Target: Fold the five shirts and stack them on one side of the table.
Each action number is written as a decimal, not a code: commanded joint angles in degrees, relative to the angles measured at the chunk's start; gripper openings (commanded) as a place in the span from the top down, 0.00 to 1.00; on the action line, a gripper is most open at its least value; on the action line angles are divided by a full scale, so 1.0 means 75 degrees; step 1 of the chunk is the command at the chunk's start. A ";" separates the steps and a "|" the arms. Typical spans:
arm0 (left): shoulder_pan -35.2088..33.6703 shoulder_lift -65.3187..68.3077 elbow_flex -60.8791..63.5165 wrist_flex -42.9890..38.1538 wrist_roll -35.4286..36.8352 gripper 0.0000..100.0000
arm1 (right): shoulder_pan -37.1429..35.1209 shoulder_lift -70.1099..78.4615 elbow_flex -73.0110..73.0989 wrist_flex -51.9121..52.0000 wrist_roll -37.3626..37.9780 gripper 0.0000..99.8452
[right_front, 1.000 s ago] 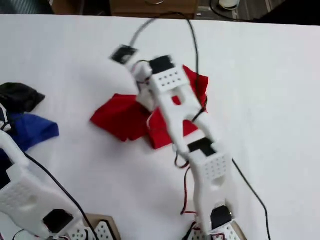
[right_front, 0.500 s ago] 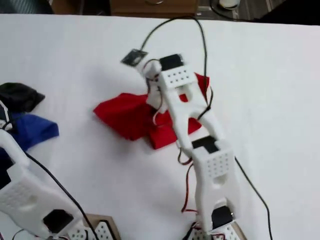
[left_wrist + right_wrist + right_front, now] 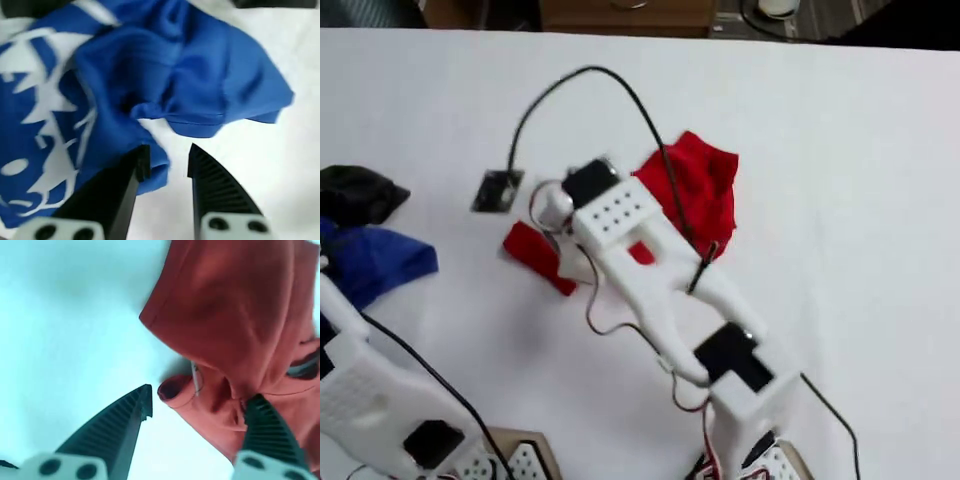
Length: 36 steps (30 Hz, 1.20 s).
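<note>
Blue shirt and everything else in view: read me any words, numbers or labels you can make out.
No readable text anywhere.
Blue shirt: white print, shapes only, no letters to make out.
Red shirt: small white tag, too small to read.

A: Red shirt (image 3: 698, 185)?
B: Unfolded and crumpled, mid-table. One bunched lump lies toward the far side, and a cuffed sleeve end pokes out on the left.
A: Others?
B: Blue shirt (image 3: 380, 262) with a white print, rumpled at the table's left edge. Black shirt (image 3: 358, 192) is wadded up just beyond it.
</note>
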 commanded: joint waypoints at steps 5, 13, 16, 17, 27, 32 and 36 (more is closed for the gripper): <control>-0.0727 -0.0059 -0.0322 -0.0316 -0.0070 0.85 | -0.0768 -0.1916 0.2966 -0.1190 0.1184 0.70; -0.0797 -0.0047 -0.0275 -0.0340 -0.0082 0.85 | -0.0510 -0.3030 0.3106 -0.1178 0.1606 0.70; -0.0797 -0.0047 -0.0275 -0.0340 -0.0082 0.85 | 0.0018 -0.2842 0.3118 -0.1237 0.1618 0.70; -0.0785 -0.0047 -0.0275 -0.0340 -0.0082 0.85 | 0.0193 -0.2702 0.3118 -0.1330 0.1618 0.70; -0.0762 -0.0047 -0.0275 -0.0316 -0.0082 0.85 | 0.0205 -0.1811 0.3059 -0.2573 0.1102 0.70; -0.0762 -0.0047 -0.0275 -0.0316 -0.0082 0.85 | -0.0229 -0.1729 0.3059 -0.2772 0.1032 0.70; -0.0750 -0.0047 -0.0264 -0.0316 -0.0082 0.85 | -0.0006 -0.1647 0.3083 -0.3522 0.1032 0.70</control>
